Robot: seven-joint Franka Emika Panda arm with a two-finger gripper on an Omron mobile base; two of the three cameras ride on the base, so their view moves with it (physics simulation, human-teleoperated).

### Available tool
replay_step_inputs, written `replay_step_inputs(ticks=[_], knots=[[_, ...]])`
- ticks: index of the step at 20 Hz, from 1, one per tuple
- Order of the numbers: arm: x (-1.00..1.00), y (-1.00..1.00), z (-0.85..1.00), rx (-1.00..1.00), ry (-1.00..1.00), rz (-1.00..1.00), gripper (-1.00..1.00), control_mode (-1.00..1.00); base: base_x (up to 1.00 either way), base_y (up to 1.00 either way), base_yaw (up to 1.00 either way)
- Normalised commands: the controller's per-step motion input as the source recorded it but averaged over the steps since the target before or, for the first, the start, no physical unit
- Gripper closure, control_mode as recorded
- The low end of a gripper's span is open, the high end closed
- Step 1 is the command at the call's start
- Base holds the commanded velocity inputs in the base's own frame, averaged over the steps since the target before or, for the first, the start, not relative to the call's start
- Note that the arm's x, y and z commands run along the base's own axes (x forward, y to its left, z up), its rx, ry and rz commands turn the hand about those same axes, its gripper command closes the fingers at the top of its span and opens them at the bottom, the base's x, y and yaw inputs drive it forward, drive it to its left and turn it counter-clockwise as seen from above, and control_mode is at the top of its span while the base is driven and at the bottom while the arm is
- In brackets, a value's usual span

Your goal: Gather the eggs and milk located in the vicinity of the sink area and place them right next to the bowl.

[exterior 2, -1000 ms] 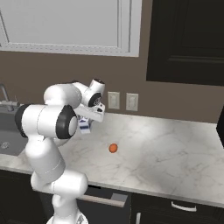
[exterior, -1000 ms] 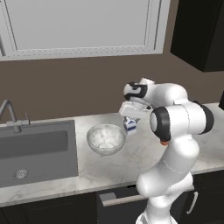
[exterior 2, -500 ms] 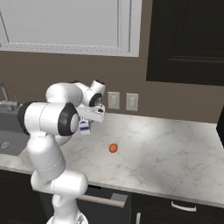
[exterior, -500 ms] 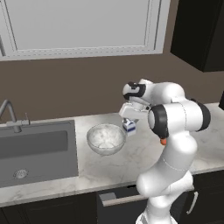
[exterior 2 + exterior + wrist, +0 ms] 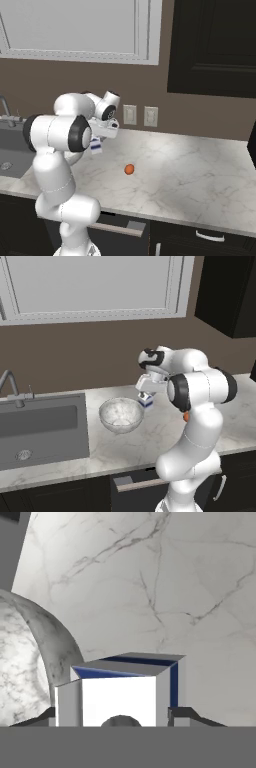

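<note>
Gripper point(image 5: 117, 714) sits over the milk point(image 5: 120, 689), one dark finger point(image 5: 187, 714) on each side of the white carton, pinching it. In the hand view the carton's blue-banded top shows between the fingers, with marble counter point(image 5: 165, 587) beyond.

Left base view: gripper point(image 5: 146, 392) is at the far side of the counter, just right of the bowl point(image 5: 120, 414). The milk point(image 5: 146, 401) hangs below it, very close to the bowl's right rim; cannot tell if it touches the counter or the bowl. Bowl stands on the marble between the sink area point(image 5: 37, 428) on the left and the arm on the right. Faucet point(image 5: 10, 387) rises at the sink's far left edge.

Right base view: the milk point(image 5: 96, 145) peeks out beside the arm's elbow. One egg point(image 5: 129, 169) lies alone on open counter point(image 5: 200, 170), well right of the carton. A small orange spot point(image 5: 186, 416) at the arm's edge in the left base view is likely the same egg. Two wall outlets point(image 5: 137, 115) on the far wall.
</note>
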Motion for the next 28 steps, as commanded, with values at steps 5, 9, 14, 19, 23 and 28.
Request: replay_step_inputs(ticks=[5,9,14,19,23,28], knots=[[0.22,0.14,-0.04,0.02,0.0,0.04,1.0,-1.0,0.0,0.0,0.0],[0.15,0.07,-0.14,0.01,0.0,0.0,1.0,-1.0,0.0,0.0,0.0],[0.09,0.01,-0.29,0.0,0.0,0.0,1.0,-1.0,0.0,0.0,0.0],[0.14,0.0,-0.23,0.0,0.0,0.0,1.0,-1.0,0.0,0.0,0.0],[0.14,0.0,-0.31,0.01,0.02,0.0,1.0,-1.0,0.0,0.0,0.0],[0.08,0.0,-0.16,0.0,0.02,0.0,1.0,-1.0,0.0,0.0,0.0]])
